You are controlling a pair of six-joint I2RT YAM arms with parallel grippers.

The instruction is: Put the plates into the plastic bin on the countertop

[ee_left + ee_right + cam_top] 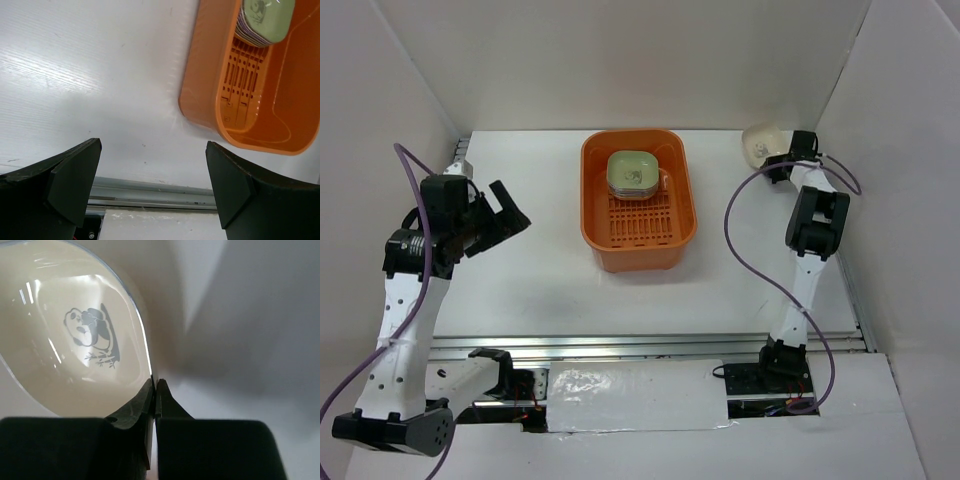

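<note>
The orange plastic bin (pixel 637 236) sits mid-table on the white countertop (pixel 540 270). A stack of plates (pixel 632 172), green one on top, lies in its far end; the stack also shows in the left wrist view (pixel 264 17), inside the bin (pixel 210 85). My right gripper (pixel 782 158) at the far right is shut on the rim of a cream bowl (pixel 761 141), held tilted. In the right wrist view the cream bowl (pixel 65 340) with its panda print fills the left, its rim pinched by my gripper (pixel 156 390). My left gripper (pixel 506 210) is open and empty, left of the bin.
White walls enclose the table on the left, back and right. A metal rail (pixel 650 345) runs along the front edge, seen also in the left wrist view (pixel 150 195). The right arm's cable (pixel 740 240) loops between the bin and the right arm.
</note>
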